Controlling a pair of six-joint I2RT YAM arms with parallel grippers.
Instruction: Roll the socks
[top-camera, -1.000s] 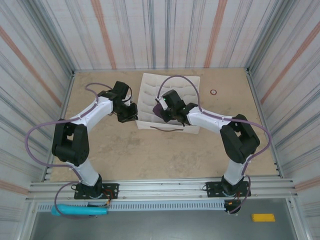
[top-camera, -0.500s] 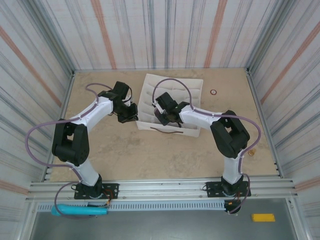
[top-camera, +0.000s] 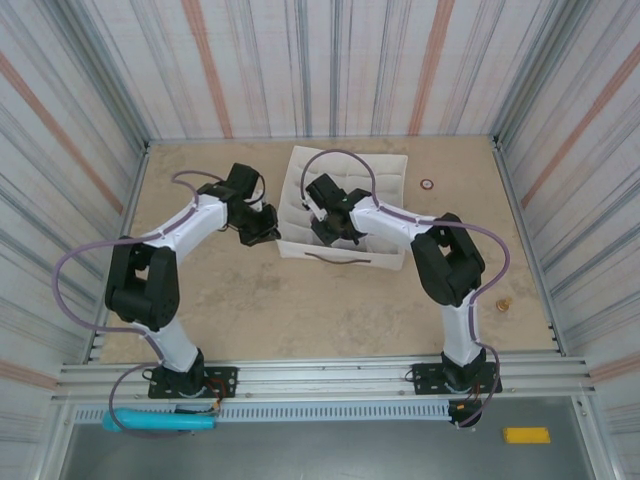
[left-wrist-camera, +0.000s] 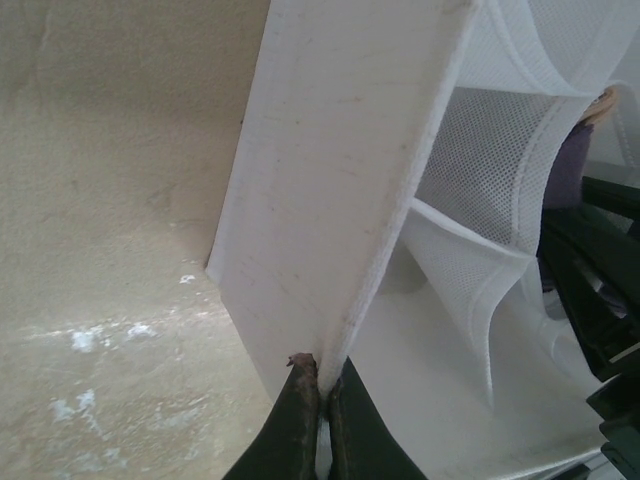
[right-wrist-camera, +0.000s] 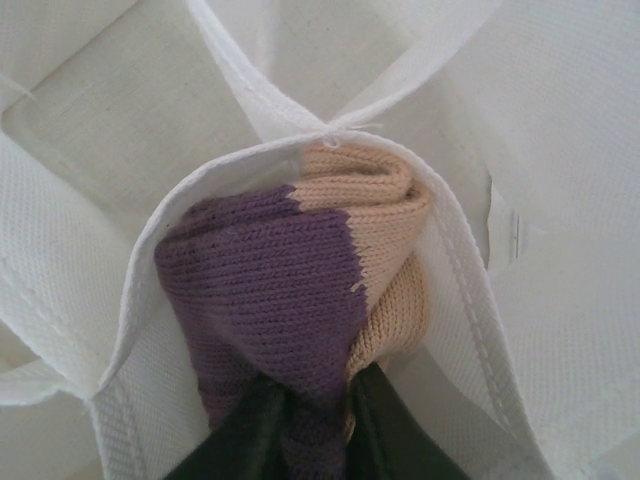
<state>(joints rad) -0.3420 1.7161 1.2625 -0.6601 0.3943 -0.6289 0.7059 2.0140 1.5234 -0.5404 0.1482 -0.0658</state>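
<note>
The table (top-camera: 300, 310) carries one white fabric organizer (top-camera: 385, 168) of mesh-walled pockets, set toward its far side. Two arms reach to it. The left arm (top-camera: 190, 225) stretches forward and rightward, and its left claw (left-wrist-camera: 318, 378) is pinched together on the edge of the organizer's left wall. The right arm (top-camera: 400, 222) folds back leftward over the box, its right claw (right-wrist-camera: 315, 385) pointing down into one pocket (right-wrist-camera: 450, 260), fingers clamped on the socks (right-wrist-camera: 270, 270). These sit as one purple and peach roll, hemmed in by the pocket's white walls. One small red ring (top-camera: 427, 184) lies just right of the organizer. One small brown item (top-camera: 503, 303) lies near the table's right edge.
</note>
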